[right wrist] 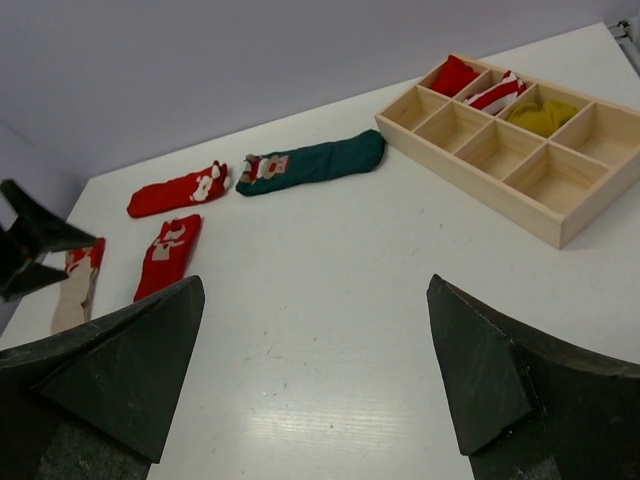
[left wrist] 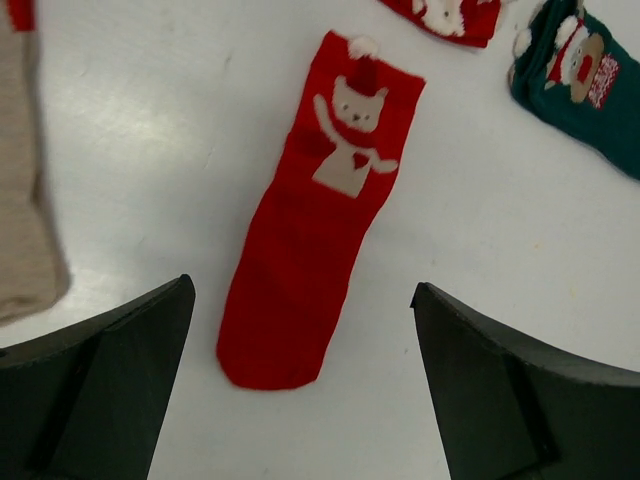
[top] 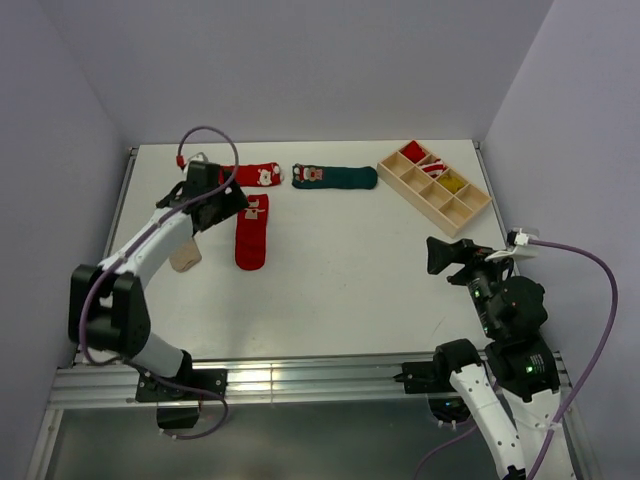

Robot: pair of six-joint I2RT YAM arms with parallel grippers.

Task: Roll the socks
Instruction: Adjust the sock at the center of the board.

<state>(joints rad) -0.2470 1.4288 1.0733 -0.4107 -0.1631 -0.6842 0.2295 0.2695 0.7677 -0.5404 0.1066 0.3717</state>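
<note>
A red sock with a bear (top: 252, 232) lies flat on the white table, and fills the left wrist view (left wrist: 320, 230) with its toe end between my fingers. My left gripper (top: 230, 200) (left wrist: 302, 290) hovers open above it and holds nothing. A second red sock (top: 255, 177) and a dark green sock (top: 335, 177) lie flat at the back. A beige sock (top: 186, 255) lies left of the red one. My right gripper (top: 440, 257) (right wrist: 315, 285) is open and empty, well to the right of the socks.
A wooden divided box (top: 434, 185) stands at the back right, with rolled socks in three far compartments (right wrist: 500, 90). The table's walls rise at the back and both sides.
</note>
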